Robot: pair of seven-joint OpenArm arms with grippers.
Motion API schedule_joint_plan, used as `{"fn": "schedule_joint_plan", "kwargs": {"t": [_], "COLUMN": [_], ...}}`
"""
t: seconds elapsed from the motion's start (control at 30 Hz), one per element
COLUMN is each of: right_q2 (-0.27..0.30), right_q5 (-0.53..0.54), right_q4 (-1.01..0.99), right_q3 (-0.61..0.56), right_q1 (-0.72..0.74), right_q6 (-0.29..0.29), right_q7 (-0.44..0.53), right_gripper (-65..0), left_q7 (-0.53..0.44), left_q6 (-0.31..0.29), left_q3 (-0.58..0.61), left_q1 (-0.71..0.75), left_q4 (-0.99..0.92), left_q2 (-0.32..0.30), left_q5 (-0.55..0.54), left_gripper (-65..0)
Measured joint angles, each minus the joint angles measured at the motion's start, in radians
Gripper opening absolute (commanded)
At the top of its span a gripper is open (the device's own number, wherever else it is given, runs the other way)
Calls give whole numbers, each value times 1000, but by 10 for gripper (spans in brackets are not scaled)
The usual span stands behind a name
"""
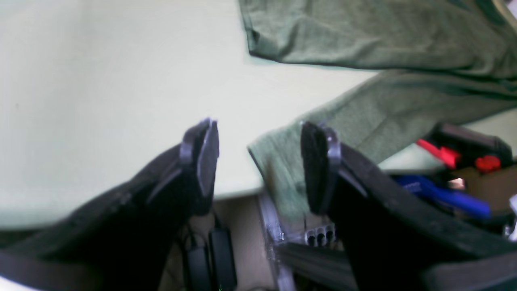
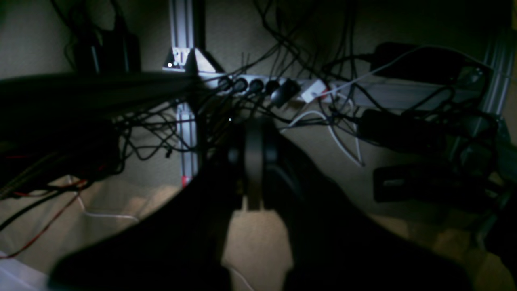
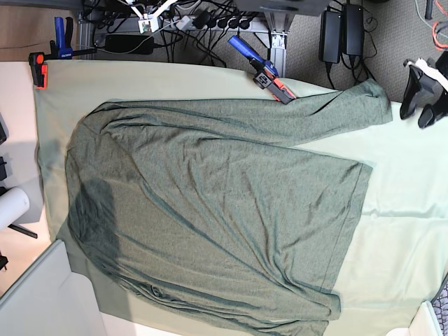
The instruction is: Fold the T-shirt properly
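The left gripper [image 1: 258, 157] stands part open and empty just past the T-shirt [image 3: 210, 210] sleeve end at the table [image 1: 80, 81] edge. The right gripper [image 2: 252, 161] is shut on nothing, beyond the table's edge over cables. The shirt lies spread flat (wrinkled); a blue-handled clamp [image 3: 262, 66] sits beside its sleeve.

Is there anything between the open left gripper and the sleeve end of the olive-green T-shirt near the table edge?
Nothing visible. The left gripper, jaws apart, hangs right by the cuff of the dark olive-green knit T-shirt at the pale mint-green table covering's edge. The red-and-blue clamp sits further along that sleeve, not between.
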Motion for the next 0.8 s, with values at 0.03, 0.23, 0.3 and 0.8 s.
{"fn": "schedule_joint_plan", "kwargs": {"t": [0.03,0.23,0.3,0.8], "right_q2": [0,0,0,0], "right_q5": [0,0,0,0], "right_q4": [0,2,2,13], "right_q3": [0,0,0,0], "right_q1": [0,0,0,0], "right_q6": [0,0,0,0], "right_q7": [0,0,0,0], "right_gripper": [-650,-650,-650,-650], "left_q7": [-1,-15,-13,-19], "left_q6": [0,0,0,1], "left_q3": [9,88,108,125], "left_q1": [-15,-39,-42,-44], "left_q4": [-24,-145,-145,-183], "left_q2": [-9,-15,-13,-10], "left_q5": [12,23,4,19], "left_gripper": [-289,-288,-288,-288]}}
